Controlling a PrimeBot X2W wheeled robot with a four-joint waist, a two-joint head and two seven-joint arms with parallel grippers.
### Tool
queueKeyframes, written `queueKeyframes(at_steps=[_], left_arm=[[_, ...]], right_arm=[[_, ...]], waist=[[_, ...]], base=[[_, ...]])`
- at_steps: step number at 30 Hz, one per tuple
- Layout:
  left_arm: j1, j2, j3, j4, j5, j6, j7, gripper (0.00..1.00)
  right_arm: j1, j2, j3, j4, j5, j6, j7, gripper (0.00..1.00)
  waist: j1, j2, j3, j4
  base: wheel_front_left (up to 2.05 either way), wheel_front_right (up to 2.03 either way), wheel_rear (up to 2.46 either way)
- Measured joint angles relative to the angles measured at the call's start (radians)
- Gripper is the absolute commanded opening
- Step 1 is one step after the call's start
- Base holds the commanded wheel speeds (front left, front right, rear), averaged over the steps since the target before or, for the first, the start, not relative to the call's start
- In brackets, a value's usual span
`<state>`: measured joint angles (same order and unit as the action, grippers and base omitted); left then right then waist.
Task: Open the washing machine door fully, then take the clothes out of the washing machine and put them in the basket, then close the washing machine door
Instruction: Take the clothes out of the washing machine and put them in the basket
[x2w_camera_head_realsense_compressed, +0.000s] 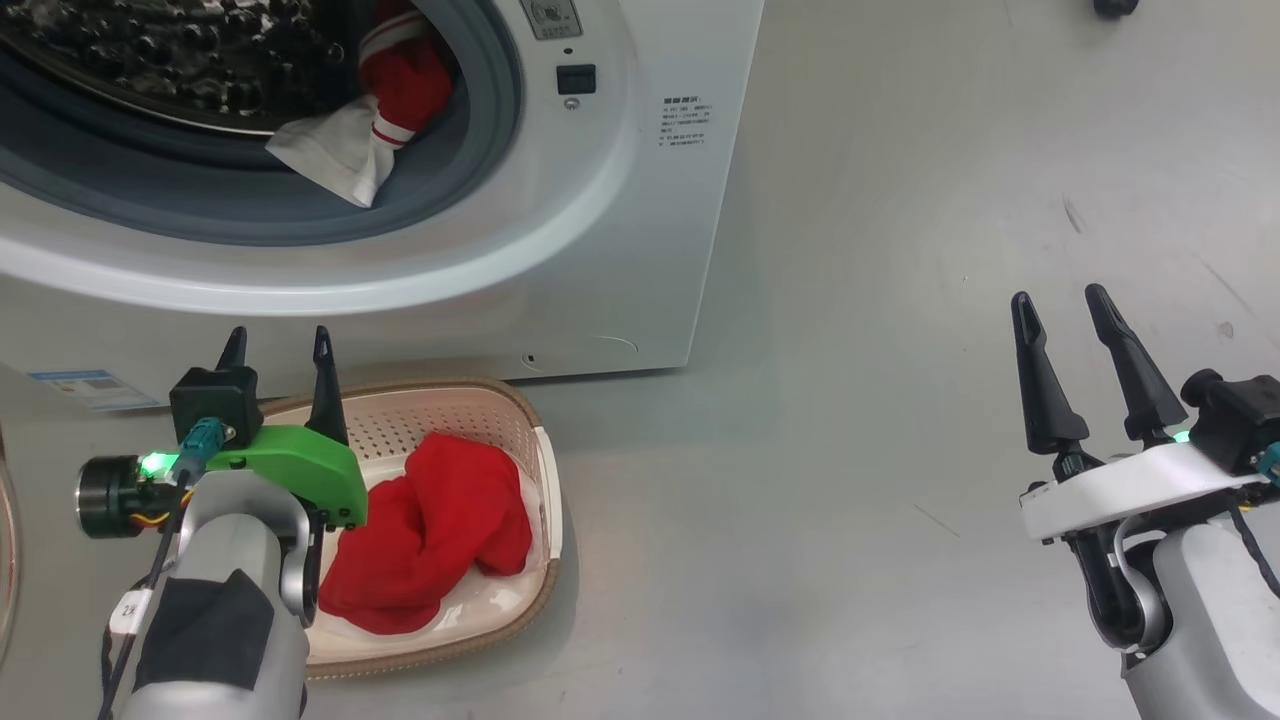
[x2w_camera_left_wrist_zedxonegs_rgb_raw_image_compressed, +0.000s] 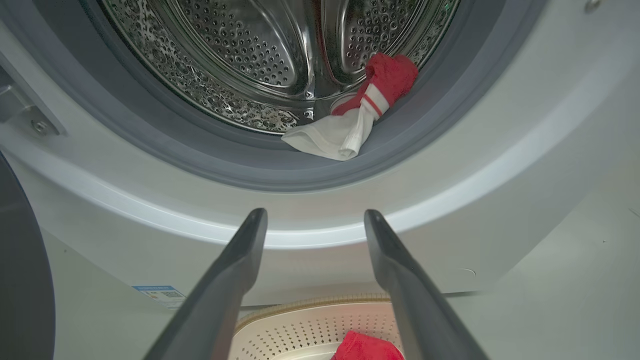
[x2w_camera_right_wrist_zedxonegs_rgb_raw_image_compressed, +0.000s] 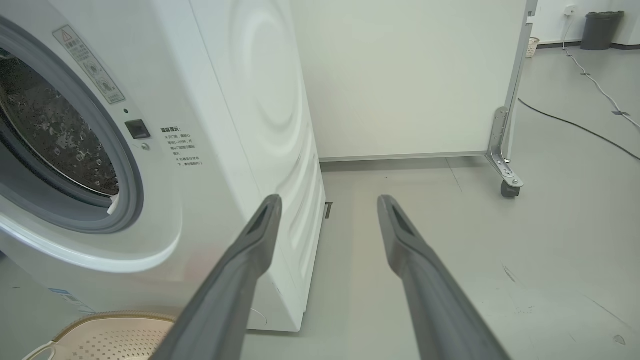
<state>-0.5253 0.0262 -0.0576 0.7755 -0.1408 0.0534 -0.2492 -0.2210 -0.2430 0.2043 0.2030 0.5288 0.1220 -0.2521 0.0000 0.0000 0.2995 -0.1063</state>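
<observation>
Dragging that soft red-and-white cloth (x2w_camera_head_realsense_compressed: 400, 85) over the grey rubber gasket (x2w_camera_head_realsense_compressed: 250, 215) could snag it; left gripper (x2w_camera_head_realsense_compressed: 280, 345), right gripper (x2w_camera_head_realsense_compressed: 1060, 310) both open.

Your right gripper (x2w_camera_right_wrist_zedxonegs_rgb_raw_image_compressed: 330, 200) hangs wide open and empty beside the big white front-loading washing machine (x2w_camera_right_wrist_zedxonegs_rgb_raw_image_compressed: 225, 125).
You see its grey rubber gasket (x2w_camera_right_wrist_zedxonegs_rgb_raw_image_compressed: 131, 200) and perforated steel drum (x2w_camera_right_wrist_zedxonegs_rgb_raw_image_compressed: 55, 135) at left, the cream perforated plastic basket (x2w_camera_right_wrist_zedxonegs_rgb_raw_image_compressed: 110, 345) at lower left, and a white wheeled partition panel (x2w_camera_right_wrist_zedxonegs_rgb_raw_image_compressed: 400, 75), black floor cable (x2w_camera_right_wrist_zedxonegs_rgb_raw_image_compressed: 575, 127) and dark bin (x2w_camera_right_wrist_zedxonegs_rgb_raw_image_compressed: 600, 30) beyond.
</observation>
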Motion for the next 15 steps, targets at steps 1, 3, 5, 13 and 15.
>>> queueKeyframes(at_steps=[1,3,5,13,15], left_arm=[[0.003,0.000,-0.003,-0.019,-0.001,-0.003,0.000,1.00],[0.015,-0.001,-0.009,-0.053,-0.009,-0.010,0.000,1.00],[0.034,0.000,-0.015,-0.087,-0.019,-0.015,-0.002,1.00],[0.132,-0.001,-0.042,-0.205,-0.068,-0.050,-0.002,1.00],[0.155,-0.001,-0.041,-0.233,-0.077,-0.050,-0.002,1.00]], right_arm=[[0.005,0.001,-0.002,0.001,-0.002,0.000,0.000,1.00],[0.016,0.007,-0.005,0.003,-0.003,0.000,0.000,1.00],[0.029,0.011,-0.007,0.005,-0.004,0.000,0.000,1.00],[0.074,0.024,-0.010,0.008,-0.021,0.000,0.000,1.00],[0.078,0.024,-0.010,0.004,-0.021,0.000,0.000,1.00]], waist=[[0.0000,0.0000,-0.010,0.004],[0.0000,0.0000,-0.030,0.012],[0.0000,0.0000,-0.050,0.019],[0.0000,0.0000,-0.123,0.047],[0.0000,0.0000,-0.139,0.052]], base=[[0.00,0.00,0.00],[0.00,0.00,0.00],[0.00,0.00,0.00],[0.00,0.00,0.00],[0.00,0.00,0.00]])
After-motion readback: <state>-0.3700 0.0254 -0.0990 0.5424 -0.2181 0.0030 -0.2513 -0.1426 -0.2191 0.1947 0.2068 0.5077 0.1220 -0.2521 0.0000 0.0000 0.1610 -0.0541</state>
